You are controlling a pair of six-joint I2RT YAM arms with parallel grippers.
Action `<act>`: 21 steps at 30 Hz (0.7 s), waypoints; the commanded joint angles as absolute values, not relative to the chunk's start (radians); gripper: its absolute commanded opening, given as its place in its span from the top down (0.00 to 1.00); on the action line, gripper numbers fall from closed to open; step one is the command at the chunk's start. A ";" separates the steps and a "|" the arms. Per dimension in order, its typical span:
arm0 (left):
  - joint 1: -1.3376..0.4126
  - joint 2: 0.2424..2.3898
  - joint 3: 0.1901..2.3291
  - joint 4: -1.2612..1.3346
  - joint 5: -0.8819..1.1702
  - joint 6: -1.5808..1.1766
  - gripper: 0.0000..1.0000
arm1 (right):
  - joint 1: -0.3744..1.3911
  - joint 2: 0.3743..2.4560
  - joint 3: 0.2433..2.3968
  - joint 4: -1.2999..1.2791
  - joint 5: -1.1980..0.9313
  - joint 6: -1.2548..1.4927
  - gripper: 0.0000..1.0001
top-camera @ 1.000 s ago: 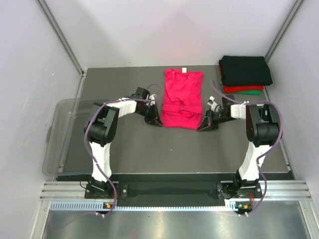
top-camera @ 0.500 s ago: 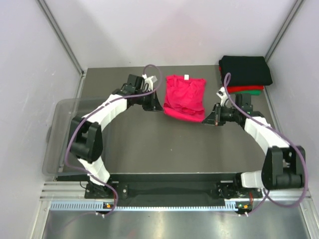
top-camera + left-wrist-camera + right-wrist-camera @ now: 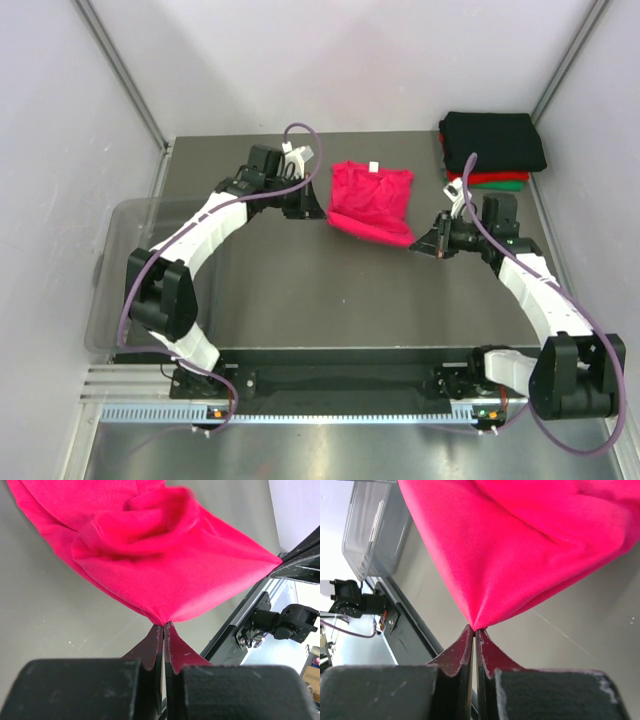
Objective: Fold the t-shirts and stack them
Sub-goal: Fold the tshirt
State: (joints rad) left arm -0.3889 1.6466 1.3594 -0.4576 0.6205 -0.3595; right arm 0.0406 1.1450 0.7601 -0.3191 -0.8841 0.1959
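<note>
The magenta-pink t-shirt [image 3: 372, 200] lies at the back middle of the table, its white neck label [image 3: 371, 166] at the far edge. Its near edge is lifted off the table. My left gripper [image 3: 316, 213] is shut on the shirt's near left corner [image 3: 162, 622]. My right gripper [image 3: 420, 244] is shut on the near right corner [image 3: 475, 626]. Both wrist views show pink cloth [image 3: 150, 560] fanning out from the closed fingertips [image 3: 485, 650]. The folded black shirt [image 3: 493, 140] tops a stack over the red one [image 3: 485, 179] and green one [image 3: 500, 186] at the back right.
A clear plastic bin [image 3: 125, 270] sits at the table's left edge, also seen in the right wrist view [image 3: 372, 525]. Grey walls and metal frame posts [image 3: 120, 70] close in the back. The table's dark front rail [image 3: 340, 360] runs along the near side.
Both grippers moved mostly straight up, lifting the shirt's near edge. The shirt looks shorter front to back. Both arms have stretched out further.
</note>
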 commanded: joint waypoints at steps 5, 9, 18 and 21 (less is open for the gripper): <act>-0.387 1.644 1.500 -0.453 0.615 -0.336 1.00 | 0.012 1.216 0.882 -0.272 -0.920 0.204 1.00; -0.387 1.660 1.520 -0.443 0.617 -0.344 1.00 | 0.008 1.246 0.922 -0.265 -0.930 0.202 1.00; -0.388 1.745 1.497 -0.403 0.634 -0.354 1.00 | -0.029 1.339 0.926 -0.184 -0.911 0.179 1.00; -0.387 1.840 1.583 -0.400 0.623 -0.319 1.00 | -0.034 1.402 0.960 -0.115 -0.891 0.183 1.00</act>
